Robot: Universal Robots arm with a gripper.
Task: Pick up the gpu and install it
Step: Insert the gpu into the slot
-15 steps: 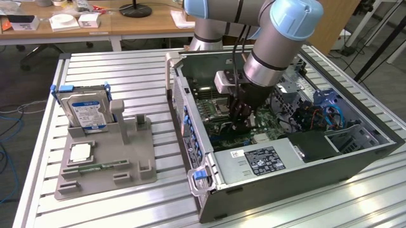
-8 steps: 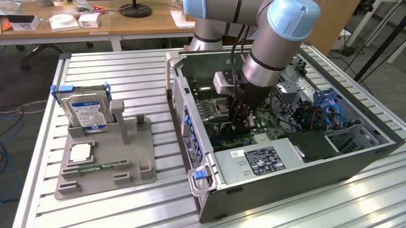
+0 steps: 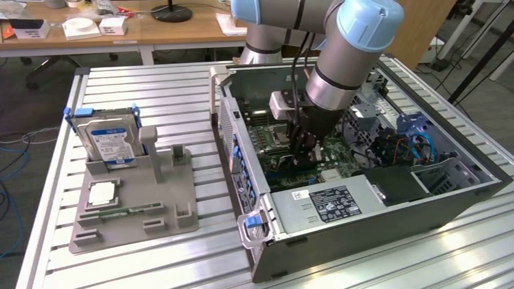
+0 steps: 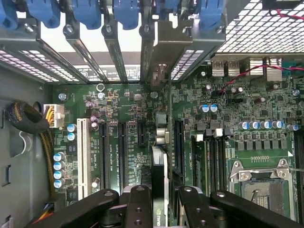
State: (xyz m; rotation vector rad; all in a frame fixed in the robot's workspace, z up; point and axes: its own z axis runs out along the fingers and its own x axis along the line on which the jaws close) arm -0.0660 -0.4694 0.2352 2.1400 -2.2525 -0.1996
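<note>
The black claw pinches the thin dark gpu card edge-on over the green motherboard inside the open grey computer case; slight misalignment with a black slot could jam or bend it.

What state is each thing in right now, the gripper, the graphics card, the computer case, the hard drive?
gripper: shut on the graphics card
graphics card: held edge-on above the motherboard
computer case: side open
hard drive: upright in the grey holder

Ribbed metal table, grey matt plastic holder, glossy green motherboard.
</note>
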